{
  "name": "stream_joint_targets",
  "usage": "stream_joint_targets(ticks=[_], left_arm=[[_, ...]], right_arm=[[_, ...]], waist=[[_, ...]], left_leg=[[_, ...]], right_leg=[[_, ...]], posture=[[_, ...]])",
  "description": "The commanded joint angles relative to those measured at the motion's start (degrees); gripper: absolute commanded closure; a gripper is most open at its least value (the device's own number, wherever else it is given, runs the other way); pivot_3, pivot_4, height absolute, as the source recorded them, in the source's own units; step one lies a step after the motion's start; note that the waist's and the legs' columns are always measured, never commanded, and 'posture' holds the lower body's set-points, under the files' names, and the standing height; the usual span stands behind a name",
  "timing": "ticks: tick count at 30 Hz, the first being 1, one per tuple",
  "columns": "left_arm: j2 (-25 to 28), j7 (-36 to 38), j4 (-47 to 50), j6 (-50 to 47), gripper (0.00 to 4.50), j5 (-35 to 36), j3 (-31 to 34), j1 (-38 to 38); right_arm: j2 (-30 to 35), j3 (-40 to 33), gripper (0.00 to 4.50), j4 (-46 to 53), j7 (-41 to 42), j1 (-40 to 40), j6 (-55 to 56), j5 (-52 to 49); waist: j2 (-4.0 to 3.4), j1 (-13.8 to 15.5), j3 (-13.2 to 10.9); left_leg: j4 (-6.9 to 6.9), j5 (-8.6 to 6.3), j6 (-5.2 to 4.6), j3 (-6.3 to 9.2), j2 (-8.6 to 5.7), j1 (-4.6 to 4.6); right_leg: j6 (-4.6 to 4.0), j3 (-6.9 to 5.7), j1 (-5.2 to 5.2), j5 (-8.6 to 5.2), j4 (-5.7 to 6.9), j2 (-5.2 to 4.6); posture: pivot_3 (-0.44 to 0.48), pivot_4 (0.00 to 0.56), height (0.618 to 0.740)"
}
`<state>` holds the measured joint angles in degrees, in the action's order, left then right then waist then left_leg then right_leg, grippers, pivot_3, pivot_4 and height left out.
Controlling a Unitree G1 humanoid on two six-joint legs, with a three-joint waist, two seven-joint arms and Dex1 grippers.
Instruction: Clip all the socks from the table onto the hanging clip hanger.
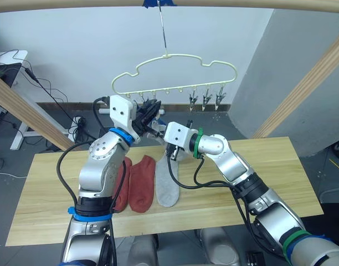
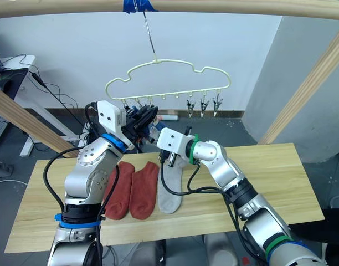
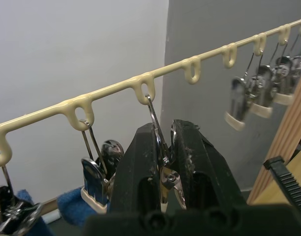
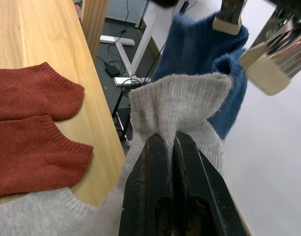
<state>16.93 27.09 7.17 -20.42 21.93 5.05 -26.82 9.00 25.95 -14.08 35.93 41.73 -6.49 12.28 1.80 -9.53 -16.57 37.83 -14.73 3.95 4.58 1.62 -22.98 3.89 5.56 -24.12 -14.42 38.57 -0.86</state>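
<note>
Sock [image 4: 177, 105], grey, pinched in my right gripper [image 4: 171, 142] below clip hanger [image 1: 175, 75]; left gripper [image 3: 166, 147] squeezes clip [image 3: 165, 174]; I lift cuff straight in.

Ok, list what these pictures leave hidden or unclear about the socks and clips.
- Blue socks: hidden behind the left gripper in the eye views; in the right wrist view only part shows, so their number cannot be counted.
- Second grey sock: pinched in the right gripper, its toe end cut off.
- Squeezed clip: its mouth is hidden between the left fingers.
- Leftmost clips: covered by the left gripper.
</note>
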Motion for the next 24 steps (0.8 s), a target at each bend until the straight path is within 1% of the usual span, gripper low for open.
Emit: stream_joint_targets(ticks=[1,8,24], left_arm=[[0.96,0.39,3.12,-0.34,4.31,1.47,1.38,-0.06],[1.43,0.37,3.35,-0.80,4.31,1.80,1.43,0.39],[1.04,0.64,3.75,-1.00,4.31,2.06,1.29,1.91]], right_arm=[[-0.89,-1.16,4.50,0.77,-1.28,0.93,2.04,-0.03],[-1.73,-2.60,4.50,0.22,-3.49,1.90,3.29,-0.31],[-3.56,-4.55,4.50,1.44,-3.50,2.24,2.12,-1.92]], waist=[[0.00,-0.02,0.00],[-0.01,-0.03,-0.01],[-0.01,-0.09,-0.01]], left_leg=[[0.00,0.00,0.00,0.00,0.00,0.00],[-0.01,0.00,0.00,0.00,0.00,0.00],[-0.03,0.00,0.00,0.00,0.01,0.00]], right_leg=[[0.00,0.00,0.00,0.00,0.00,0.00],[0.00,0.00,0.00,0.00,-0.01,0.01],[0.00,0.00,-0.01,0.00,-0.03,0.01]], posture=[[-0.198,0.289,0.740],[-0.200,0.288,0.740],[-0.202,0.287,0.740]])
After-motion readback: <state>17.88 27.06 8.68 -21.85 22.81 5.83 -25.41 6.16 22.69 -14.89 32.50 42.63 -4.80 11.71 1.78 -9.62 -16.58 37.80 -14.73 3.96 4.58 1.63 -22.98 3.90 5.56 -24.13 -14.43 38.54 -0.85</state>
